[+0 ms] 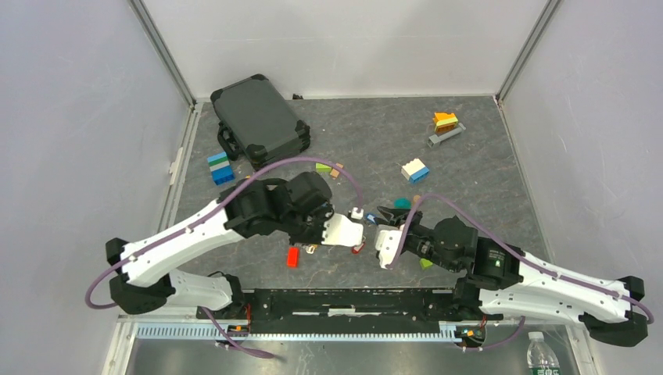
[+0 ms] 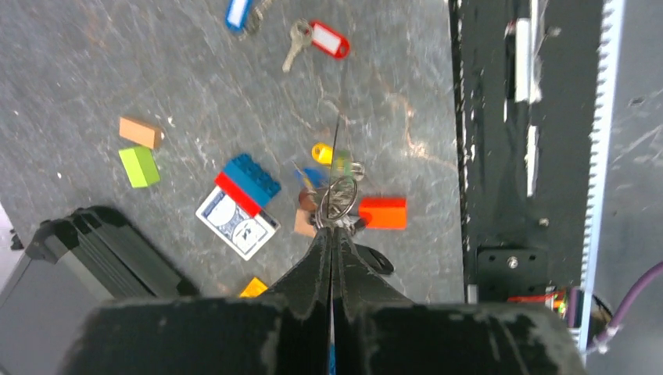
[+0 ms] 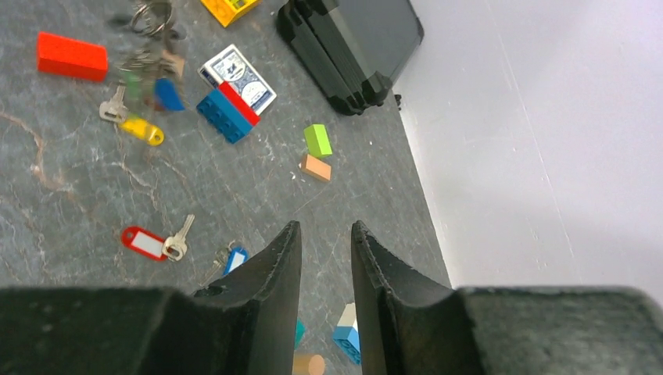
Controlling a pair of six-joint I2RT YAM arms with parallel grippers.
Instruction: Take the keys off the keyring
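The grey marbled desk [image 1: 485, 180] carries a black hard case [image 1: 258, 121] at its far left, well apart from the work. Both arms meet over the desk's near middle. The left end effector [image 2: 332, 232] is pinched tight on the keyring [image 2: 342, 197] and appears to hold it raised off the desk, so that the keys [image 3: 168, 94] dangle free where the other arm can pull at them. The right end effector [image 3: 324, 230] faces that bunch with its fingers partly spread and nothing between them, probably ready to approach another key.

Under the ring lie a playing-card box [image 2: 237, 222], a blue-and-red brick [image 2: 249, 181] and an orange brick [image 2: 383, 212]. A yellow-headed key [image 2: 321, 153] lies loose on the desk, while blue and green ones hang from the ring, blurred. A red-tagged key [image 2: 319, 39] and a blue-tagged key [image 2: 238, 13] lie loose on the desk, so they are likely already off the ring.
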